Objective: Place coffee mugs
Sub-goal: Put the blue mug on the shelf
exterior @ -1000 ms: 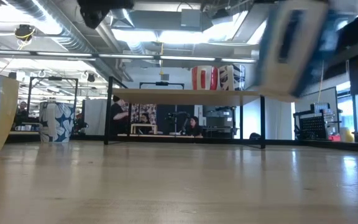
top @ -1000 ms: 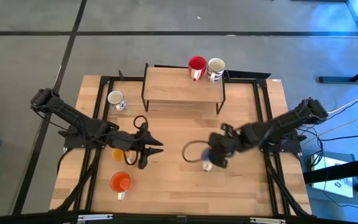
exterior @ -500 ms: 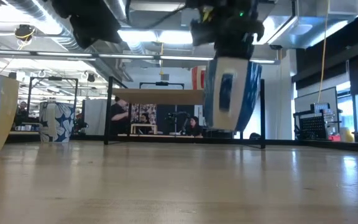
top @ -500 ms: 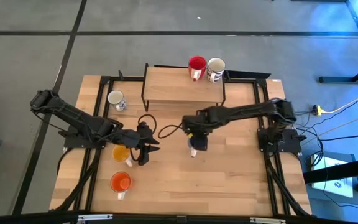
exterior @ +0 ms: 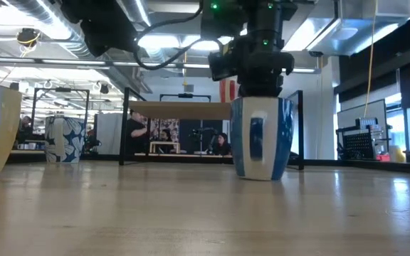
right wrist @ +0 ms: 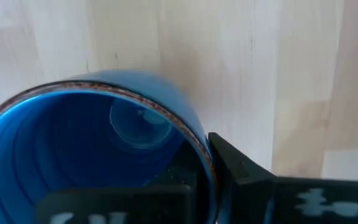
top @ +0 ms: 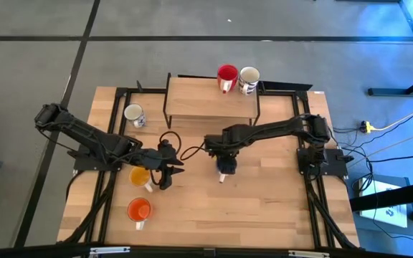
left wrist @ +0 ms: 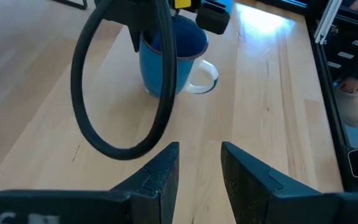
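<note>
The blue mug (top: 225,169) stands upright with its base on the table's middle; in the low view the blue mug (exterior: 260,139) turns its handle toward the near edge. My right gripper (top: 224,162) is shut on its rim from above. My left gripper (top: 172,174) hovers open to the mug's left and touches nothing; the left wrist view shows the blue mug (left wrist: 169,59) ahead of the left gripper (left wrist: 201,171). A yellow-orange mug (top: 140,176) sits beside my left gripper. An orange mug (top: 139,210) and a white mug (top: 134,115) stand on the table. A red mug (top: 226,74) and a white mug (top: 249,79) stand on the shelf. My right gripper holds the blue mug by its rim (right wrist: 202,149), one finger inside the hollow and one finger (right wrist: 241,177) outside on the wall. The fingers come from above, pointing down. The mug stands upright with its base (exterior: 260,176) on the table.
A small wooden shelf (top: 206,100) on black legs stands at the table's far side. A black cable loop (left wrist: 126,81) hangs between my left gripper and the blue mug. Bare wood lies to the mug's right and toward the near edge. People show in the room beyond.
My right gripper carried the blue mug from the table's right side toward the middle, then lowered it. The mug hung tilted in the air before; now it stands upright with its base on the table.
</note>
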`<state>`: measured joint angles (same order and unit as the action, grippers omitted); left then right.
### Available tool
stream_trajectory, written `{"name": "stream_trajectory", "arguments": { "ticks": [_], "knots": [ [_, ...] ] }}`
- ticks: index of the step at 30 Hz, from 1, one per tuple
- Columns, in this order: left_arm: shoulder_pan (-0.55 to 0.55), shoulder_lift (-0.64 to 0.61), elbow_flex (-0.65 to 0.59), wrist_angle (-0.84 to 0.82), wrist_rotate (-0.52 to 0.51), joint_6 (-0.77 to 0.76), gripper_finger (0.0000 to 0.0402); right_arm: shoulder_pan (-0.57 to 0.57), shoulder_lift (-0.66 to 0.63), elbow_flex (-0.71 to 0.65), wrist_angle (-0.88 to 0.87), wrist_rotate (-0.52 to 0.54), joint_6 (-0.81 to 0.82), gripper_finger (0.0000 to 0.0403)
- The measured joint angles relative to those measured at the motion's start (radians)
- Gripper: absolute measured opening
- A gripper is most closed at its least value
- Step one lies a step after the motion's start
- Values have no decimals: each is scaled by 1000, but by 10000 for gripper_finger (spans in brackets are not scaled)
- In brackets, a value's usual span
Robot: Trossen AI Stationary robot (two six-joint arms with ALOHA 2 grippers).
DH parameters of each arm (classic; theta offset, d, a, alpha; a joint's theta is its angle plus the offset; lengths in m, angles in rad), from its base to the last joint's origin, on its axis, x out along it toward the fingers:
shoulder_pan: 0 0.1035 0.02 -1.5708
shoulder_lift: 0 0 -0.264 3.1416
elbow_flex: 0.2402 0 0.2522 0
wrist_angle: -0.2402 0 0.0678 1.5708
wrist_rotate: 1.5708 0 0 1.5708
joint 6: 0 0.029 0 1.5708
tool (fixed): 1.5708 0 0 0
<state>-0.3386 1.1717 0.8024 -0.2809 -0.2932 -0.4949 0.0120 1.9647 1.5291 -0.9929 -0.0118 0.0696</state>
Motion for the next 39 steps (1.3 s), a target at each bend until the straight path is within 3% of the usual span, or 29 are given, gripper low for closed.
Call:
{"name": "stream_trajectory", "arguments": {
  "ticks": [6,14,22,28,32,39],
  "knots": [
    [0,0,0,1,0,1,114,0,2,13,25,-1,28,43],
    [0,0,0,2,-3,5,114,1,-14,126,-97,-12,52,143],
    [23,0,-1,8,2,-2,131,97,-249,101,-124,23,103,198],
    [105,10,-1,80,81,-6,181,278,-493,-90,35,252,270,194],
    [155,58,33,130,134,31,194,419,-627,-262,136,427,404,190],
    [254,300,289,-4,188,50,193,607,-744,-435,151,627,618,190]
  ]
}}
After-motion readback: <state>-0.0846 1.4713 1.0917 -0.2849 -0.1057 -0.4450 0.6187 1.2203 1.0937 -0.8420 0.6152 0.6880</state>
